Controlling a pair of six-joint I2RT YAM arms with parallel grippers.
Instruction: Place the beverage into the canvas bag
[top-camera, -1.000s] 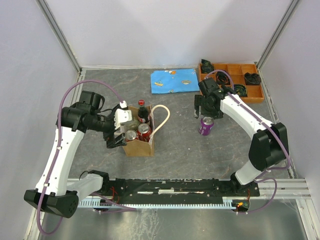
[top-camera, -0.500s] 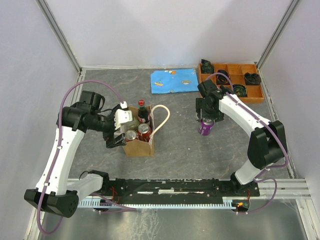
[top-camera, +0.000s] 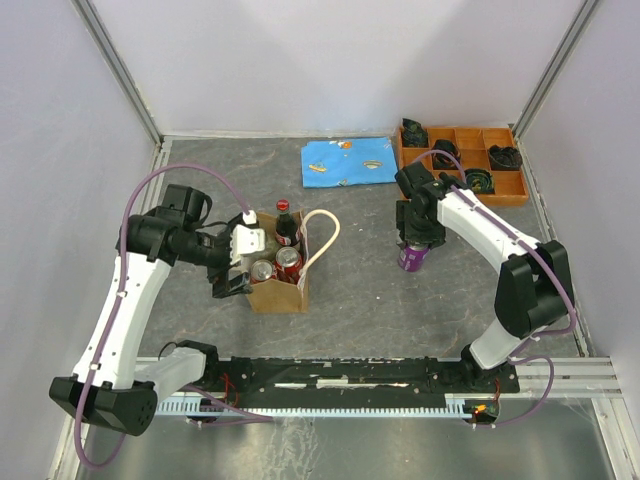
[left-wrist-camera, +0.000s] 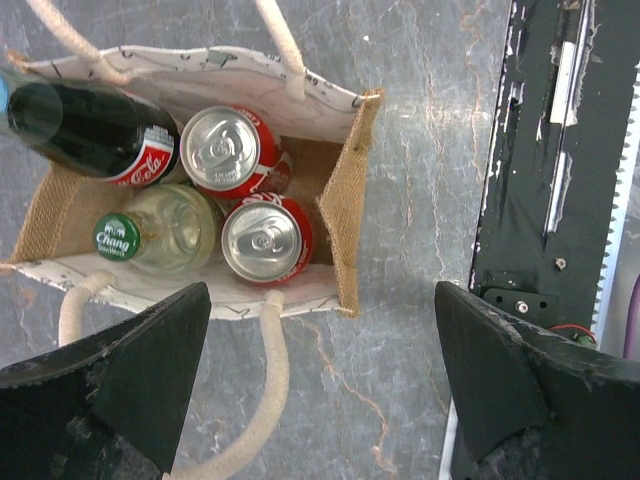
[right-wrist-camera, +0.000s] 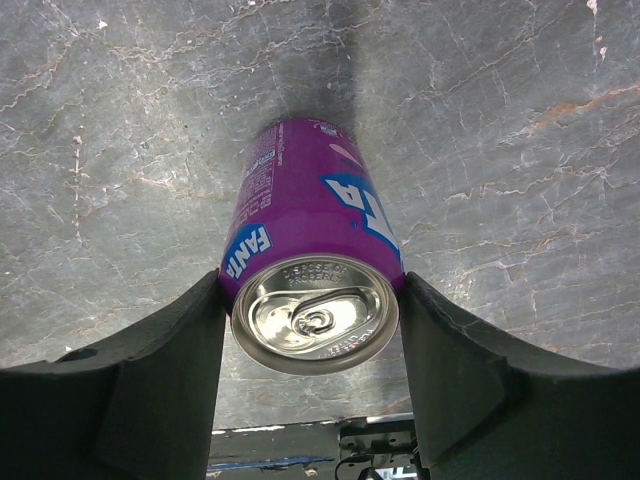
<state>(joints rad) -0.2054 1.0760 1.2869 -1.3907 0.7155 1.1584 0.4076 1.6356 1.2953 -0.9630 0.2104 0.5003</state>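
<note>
The beverage, a purple Fanta can (top-camera: 411, 257), stands upright on the grey table right of centre. My right gripper (top-camera: 415, 241) is over it, and in the right wrist view both fingers press the can (right-wrist-camera: 312, 262) near its top rim, so the right gripper (right-wrist-camera: 315, 330) is shut on it. The canvas bag (top-camera: 278, 288) stands upright left of centre and holds two red cans (left-wrist-camera: 265, 240), a dark cola bottle (left-wrist-camera: 95, 130) and a green-capped bottle (left-wrist-camera: 165, 228). My left gripper (top-camera: 230, 276) hangs wide open by the bag's left side, with nothing between its fingers (left-wrist-camera: 120, 380).
A blue cloth (top-camera: 349, 161) lies at the back centre. An orange compartment tray (top-camera: 465, 165) with black parts sits at the back right. The black mounting rail (top-camera: 350, 375) runs along the near edge. One cream bag handle (top-camera: 325, 235) loops out to the right.
My right gripper came down over the purple can and its fingers closed onto it. The left arm shifted only slightly and stayed open.
</note>
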